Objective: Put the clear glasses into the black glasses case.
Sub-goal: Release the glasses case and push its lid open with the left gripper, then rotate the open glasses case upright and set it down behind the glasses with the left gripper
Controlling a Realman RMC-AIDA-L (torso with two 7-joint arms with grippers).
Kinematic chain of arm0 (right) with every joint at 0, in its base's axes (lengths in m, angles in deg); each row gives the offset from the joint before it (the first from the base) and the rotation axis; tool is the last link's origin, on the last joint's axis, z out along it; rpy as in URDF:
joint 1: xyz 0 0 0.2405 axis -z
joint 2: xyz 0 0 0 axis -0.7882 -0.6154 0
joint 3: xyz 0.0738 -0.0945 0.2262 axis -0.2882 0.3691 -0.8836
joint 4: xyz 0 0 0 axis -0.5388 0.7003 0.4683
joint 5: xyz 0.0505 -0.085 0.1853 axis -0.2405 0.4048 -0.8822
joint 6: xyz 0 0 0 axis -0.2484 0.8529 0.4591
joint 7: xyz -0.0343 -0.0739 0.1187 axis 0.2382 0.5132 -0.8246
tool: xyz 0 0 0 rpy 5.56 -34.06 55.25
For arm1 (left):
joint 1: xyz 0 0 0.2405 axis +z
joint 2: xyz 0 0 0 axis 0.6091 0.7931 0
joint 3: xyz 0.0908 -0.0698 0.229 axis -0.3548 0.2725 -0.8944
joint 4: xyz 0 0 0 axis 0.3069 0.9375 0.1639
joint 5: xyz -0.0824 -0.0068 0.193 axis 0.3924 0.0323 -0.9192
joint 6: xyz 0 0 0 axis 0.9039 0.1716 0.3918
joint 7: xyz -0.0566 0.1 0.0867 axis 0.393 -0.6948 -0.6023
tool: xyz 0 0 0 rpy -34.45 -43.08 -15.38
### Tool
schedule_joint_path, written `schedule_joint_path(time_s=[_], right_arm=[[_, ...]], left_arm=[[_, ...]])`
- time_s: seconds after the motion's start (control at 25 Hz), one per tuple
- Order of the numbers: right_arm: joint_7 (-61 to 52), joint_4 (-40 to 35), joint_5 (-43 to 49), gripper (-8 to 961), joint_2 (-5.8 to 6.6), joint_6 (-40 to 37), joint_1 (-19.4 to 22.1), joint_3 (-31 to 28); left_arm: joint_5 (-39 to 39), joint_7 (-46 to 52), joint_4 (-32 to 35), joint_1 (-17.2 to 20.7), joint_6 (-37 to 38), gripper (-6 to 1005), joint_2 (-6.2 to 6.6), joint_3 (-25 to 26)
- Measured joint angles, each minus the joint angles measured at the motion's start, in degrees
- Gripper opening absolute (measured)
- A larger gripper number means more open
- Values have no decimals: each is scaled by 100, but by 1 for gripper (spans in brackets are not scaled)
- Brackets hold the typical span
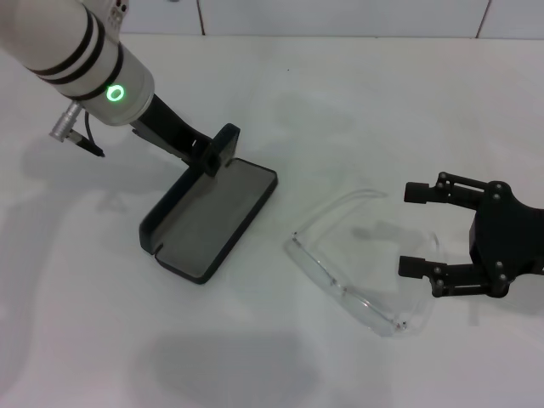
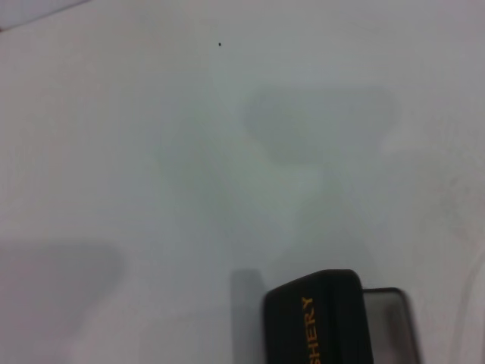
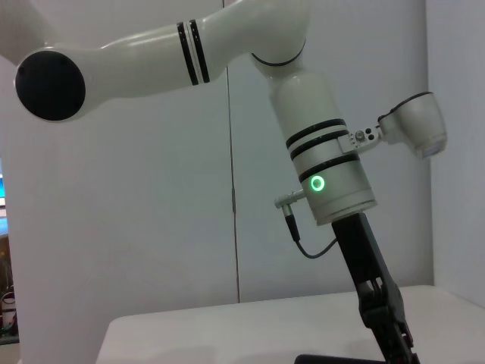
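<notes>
The black glasses case [image 1: 212, 221] lies open on the white table, grey lining up, with its lid standing along the left side. My left gripper [image 1: 214, 153] is closing on the lid's far end. The left wrist view shows that lid [image 2: 318, 318] close up, with orange lettering. To the right of the case lie the clear glasses [image 1: 344, 293], temples unfolded and pointing away from me. My right gripper [image 1: 408, 229] is open just right of the glasses, its fingers well above the table beside the nearer temple. The right wrist view shows the left gripper [image 3: 383, 311] and a sliver of the case [image 3: 326, 358].
White table [image 1: 272, 365] all around, with a wall line along its far edge. The left arm [image 1: 85, 59] reaches in from the upper left over the table.
</notes>
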Motion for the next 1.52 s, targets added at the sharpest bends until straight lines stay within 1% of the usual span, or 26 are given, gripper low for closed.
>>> schedule_joint_path(time_s=[0.08, 0.28, 0.52, 0.64, 0.8, 0.92, 1.0, 1.08, 1.24, 1.36, 1.52], right_arm=[[0, 1, 0, 864, -1, 1, -1, 0], [1, 2, 0, 864, -1, 1, -1, 0], [7, 2, -3, 864, 0, 20, -1, -7], [35, 1, -42, 865, 7, 64, 0, -11], [140, 2, -93, 865, 9, 82, 14, -23], [175, 33, -145, 865, 9, 82, 30, -74], [229, 86, -158, 865, 9, 83, 32, -135], [285, 146, -183, 865, 9, 83, 20, -160], [319, 191, -209, 865, 15, 83, -18, -165], [360, 191, -210, 865, 16, 83, -41, -166], [375, 192, -212, 865, 17, 83, -71, -167]], left_arm=[[-3, -43, 6, 4, 1, 509, 0, 0], [-20, -200, 8, 11, 2, 272, 0, 0], [-35, -351, 129, 14, 80, 237, 7, -28], [-148, -575, 341, 79, 137, 235, 10, -265], [-792, -900, 959, 374, 155, 223, 4, -713], [-962, -1222, 1451, 651, 238, 216, 19, -795], [-920, -1730, 1869, 930, 335, 214, 28, -771], [-829, -2255, 2141, 1181, 404, 213, 11, -768], [-528, -3233, 2446, 1529, 570, 211, 2, -772], [-313, -3579, 2463, 1587, 586, 210, 0, -775], [-125, -3860, 2469, 1588, 583, 209, -1, -916]])
